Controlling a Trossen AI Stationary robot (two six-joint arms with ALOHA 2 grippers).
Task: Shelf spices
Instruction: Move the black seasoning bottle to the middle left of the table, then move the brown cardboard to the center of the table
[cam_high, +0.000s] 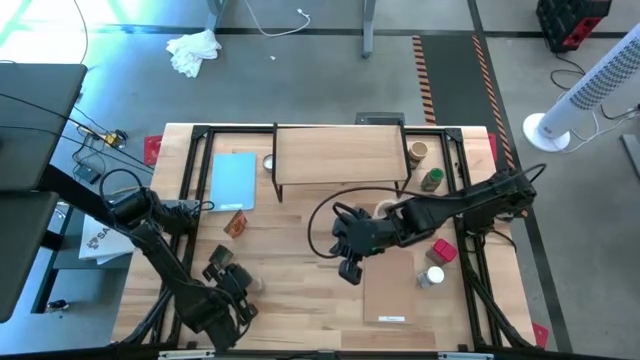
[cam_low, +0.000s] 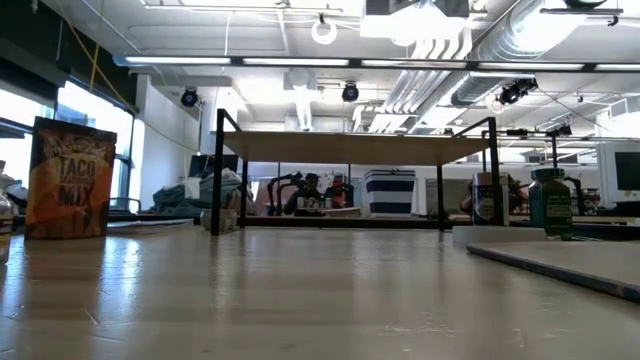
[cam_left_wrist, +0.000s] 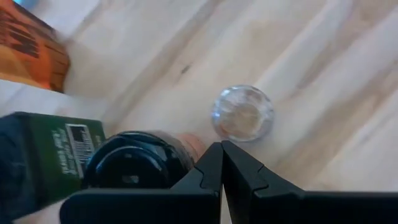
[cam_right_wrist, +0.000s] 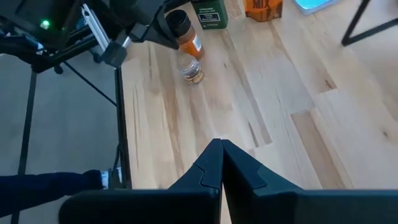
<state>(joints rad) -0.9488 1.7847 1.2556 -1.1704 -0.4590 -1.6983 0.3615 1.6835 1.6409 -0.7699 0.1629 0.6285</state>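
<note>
Your tabletop (cam_high: 300, 290) carries the shelf (cam_high: 340, 155) at upper centre of the high view, its plank top bare, so nothing looks shelved yet. Spices sit scattered: two jars (cam_high: 425, 165) right of it, red and white ones (cam_high: 438, 262) lower right, more by the left pincer (cam_high: 240, 285) at lower left. Both it and the right pincer (cam_high: 348, 268) at centre are clenched, empty.
</note>
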